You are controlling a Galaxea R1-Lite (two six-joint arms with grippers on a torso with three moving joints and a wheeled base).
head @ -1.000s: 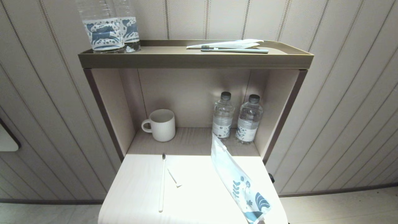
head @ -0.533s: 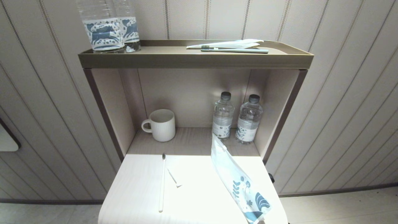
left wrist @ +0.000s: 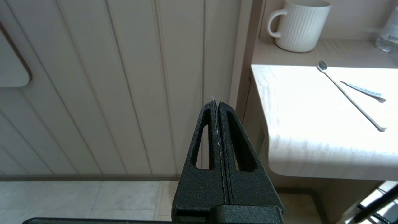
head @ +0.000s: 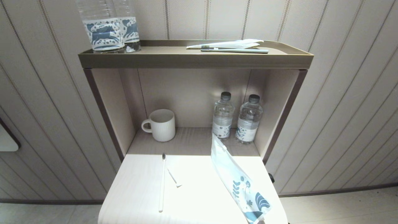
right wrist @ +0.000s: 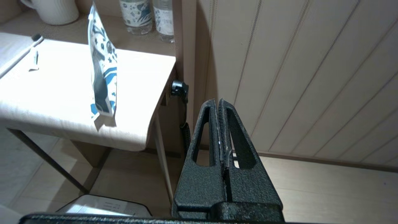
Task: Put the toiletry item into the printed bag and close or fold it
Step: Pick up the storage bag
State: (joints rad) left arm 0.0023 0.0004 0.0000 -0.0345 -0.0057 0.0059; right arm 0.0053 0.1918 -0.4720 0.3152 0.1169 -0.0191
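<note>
Pale tabletop [head: 199, 199]: one white toothbrush [head: 161, 183], one printed bag [head: 238, 183]; left end effector [left wrist: 216, 104] and right end effector [right wrist: 216, 102] both closed, empty.

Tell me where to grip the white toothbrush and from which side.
Likely mid-handle, from straight above, fingers straddling the white toothbrush across its width. It lies flat on the table, bristles toward the shelf, so only a top pinch seems workable; the sliver lies close beside it.

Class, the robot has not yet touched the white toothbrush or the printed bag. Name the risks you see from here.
1. The printed bag stands on edge at the table's front right corner; a nudge may tip it off.
2. The white toothbrush lies flat beside a thin white sliver; the pinch might slip or catch the sliver.
3. The left hand and right hand are shut, beside the table; they must open first.
</note>
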